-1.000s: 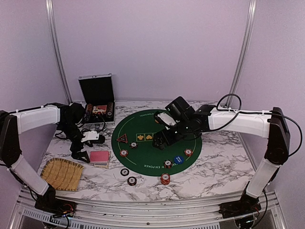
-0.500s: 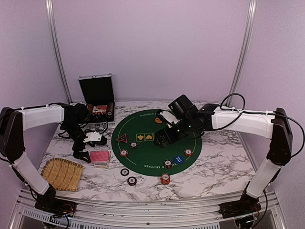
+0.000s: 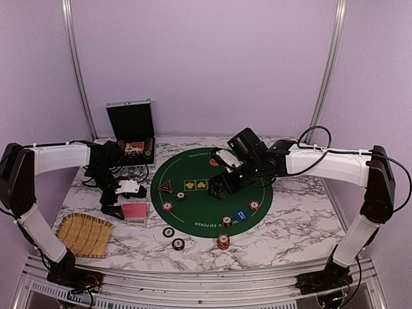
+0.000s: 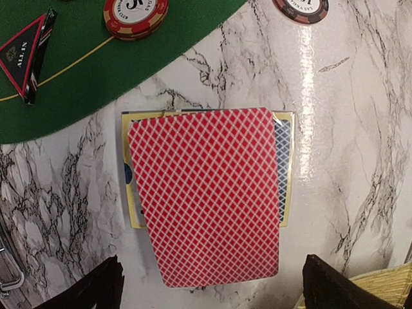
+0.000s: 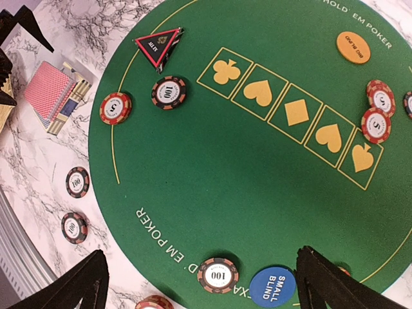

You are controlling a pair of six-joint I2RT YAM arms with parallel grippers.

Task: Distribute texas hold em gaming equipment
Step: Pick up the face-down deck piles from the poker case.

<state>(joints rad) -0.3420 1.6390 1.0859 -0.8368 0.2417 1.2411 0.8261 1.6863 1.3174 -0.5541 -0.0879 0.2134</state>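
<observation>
The red-backed card deck lies on a yellow-edged box on the marble, left of the green poker mat. My left gripper hovers open over the deck's near end, one finger on each side and nothing held. My right gripper hangs open above the mat. Below it lie a dark 100 chip and the blue small-blind button. On the mat's left part sit a red 5 chip, another dark chip and a triangular all-in marker.
A silver case stands open at the back left. A woven straw tray lies front left. Loose chips rest on the marble near the mat's front edge. An orange big-blind disc sits at the mat's far side.
The left arm has drifted slightly right toward the deck. The right gripper shifted a little early on, then held still. Both grippers stayed open.
</observation>
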